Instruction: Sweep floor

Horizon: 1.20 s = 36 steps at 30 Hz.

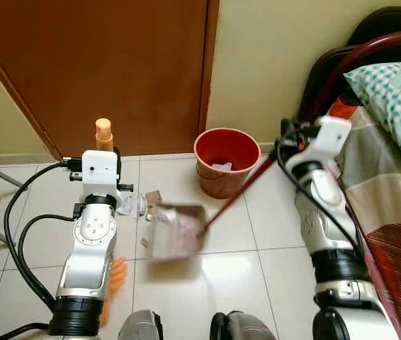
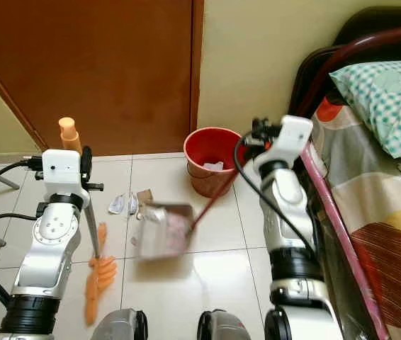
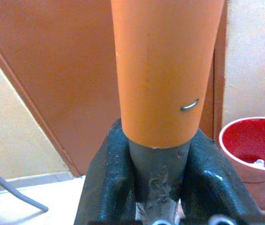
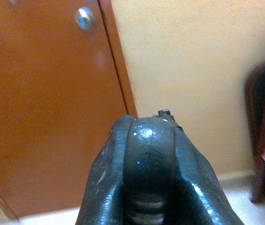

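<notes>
Item: my left gripper (image 3: 158, 187). Fingers (image 3: 106, 183) clamped on the grey shaft of the broom (image 2: 95, 273), just beneath its orange grip cap (image 1: 103, 133). The shaft stands close to upright beside my left forearm; the orange bristles rest on the tiled floor (image 1: 207, 283), near the picture's lower left.

Item: my right gripper (image 4: 149, 140). Fingers (image 4: 106, 178) closed tight around a dark rounded handle end, belonging to the dustpan (image 1: 176, 230). Its dark red handle (image 1: 239, 195) slants down from my right wrist, across the front of the bucket, to the pan.

Item: dustpan pan. Blurred; it sits low over the tiles, between my two arms, in front of the bucket. Pale pinkish matter shows inside it; what it is I cannot tell.

Item: red bucket (image 1: 227, 161). Stands on the floor against the cream wall (image 1: 278, 57), just beside the brown door (image 1: 115, 64). A pale scrap lies in its bottom.

Item: litter (image 2: 126, 204). Small white and brown scraps on the tiles, between the broom shaft and the pan, toward the door.

Item: bed (image 2: 370, 212). Along my right side, with patterned cover and a checked green pillow (image 2: 385, 103) at its head.
</notes>
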{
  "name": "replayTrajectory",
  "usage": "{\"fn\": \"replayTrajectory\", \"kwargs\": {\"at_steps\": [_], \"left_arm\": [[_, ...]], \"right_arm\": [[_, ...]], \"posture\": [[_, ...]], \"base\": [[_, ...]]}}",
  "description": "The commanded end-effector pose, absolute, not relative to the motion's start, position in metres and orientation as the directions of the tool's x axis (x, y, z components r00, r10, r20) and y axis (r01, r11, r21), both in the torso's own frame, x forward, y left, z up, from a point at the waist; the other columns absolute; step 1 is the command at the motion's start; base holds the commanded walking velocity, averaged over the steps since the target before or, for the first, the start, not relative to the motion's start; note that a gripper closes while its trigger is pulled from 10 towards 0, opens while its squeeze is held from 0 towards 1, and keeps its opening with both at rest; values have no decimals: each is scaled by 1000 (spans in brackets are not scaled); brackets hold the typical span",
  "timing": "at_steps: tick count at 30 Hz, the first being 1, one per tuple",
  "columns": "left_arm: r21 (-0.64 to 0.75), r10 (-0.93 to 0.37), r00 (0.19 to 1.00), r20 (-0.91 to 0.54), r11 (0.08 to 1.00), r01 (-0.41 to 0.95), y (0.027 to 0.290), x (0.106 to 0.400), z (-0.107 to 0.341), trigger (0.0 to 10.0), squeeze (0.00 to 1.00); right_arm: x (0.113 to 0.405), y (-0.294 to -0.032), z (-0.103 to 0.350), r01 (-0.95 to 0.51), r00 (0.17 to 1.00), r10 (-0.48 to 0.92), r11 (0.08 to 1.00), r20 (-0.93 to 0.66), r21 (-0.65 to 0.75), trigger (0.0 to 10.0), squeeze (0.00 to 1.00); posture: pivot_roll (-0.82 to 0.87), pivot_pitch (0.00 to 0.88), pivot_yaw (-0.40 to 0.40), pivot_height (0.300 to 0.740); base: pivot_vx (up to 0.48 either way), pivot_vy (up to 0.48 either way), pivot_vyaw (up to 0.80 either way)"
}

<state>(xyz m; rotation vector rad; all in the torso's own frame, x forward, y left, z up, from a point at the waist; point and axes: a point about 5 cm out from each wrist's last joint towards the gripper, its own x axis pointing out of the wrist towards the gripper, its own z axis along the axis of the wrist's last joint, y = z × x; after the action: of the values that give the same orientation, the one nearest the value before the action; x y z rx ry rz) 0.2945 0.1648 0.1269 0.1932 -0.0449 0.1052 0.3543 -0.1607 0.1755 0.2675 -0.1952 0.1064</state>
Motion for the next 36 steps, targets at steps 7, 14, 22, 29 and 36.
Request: {"fn": "replayTrajectory", "kwargs": {"at_steps": [7, 14, 22, 29, 36], "left_arm": [[184, 96, 993, 69, 977, -107, 162, 294, 127, 10000, 0], [176, 81, 995, 62, 980, -91, 156, 294, 125, 10000, 0], [171, 82, 995, 64, 981, -92, 155, 294, 126, 10000, 0], [166, 76, 995, 60, 982, -85, 152, 294, 125, 10000, 0], [164, 74, 995, 63, 983, -83, 150, 296, 125, 10000, 0]], "right_arm": [[373, -165, 225, -144, 941, 52, 956, 335, 256, 10000, 0], [387, -159, 286, -160, 862, 64, 976, 503, 150, 10000, 0], [390, -157, 325, -108, 789, 43, 992, 614, 69, 10000, 0], [386, -156, 336, -19, 732, 102, 991, 674, -129, 10000, 0], [383, -137, 333, 21, 682, 210, 952, 700, -306, 10000, 0]], "posture": [[14, 63, -44, 740], [14, 63, -44, 740], [23, 72, -45, 740], [20, 77, -46, 740], [17, 76, -49, 740]], "base": [[0, 0, 0], [0, 0, 0], [0, 0, 0], [0, 0, 0], [0, 0, 0]]}}
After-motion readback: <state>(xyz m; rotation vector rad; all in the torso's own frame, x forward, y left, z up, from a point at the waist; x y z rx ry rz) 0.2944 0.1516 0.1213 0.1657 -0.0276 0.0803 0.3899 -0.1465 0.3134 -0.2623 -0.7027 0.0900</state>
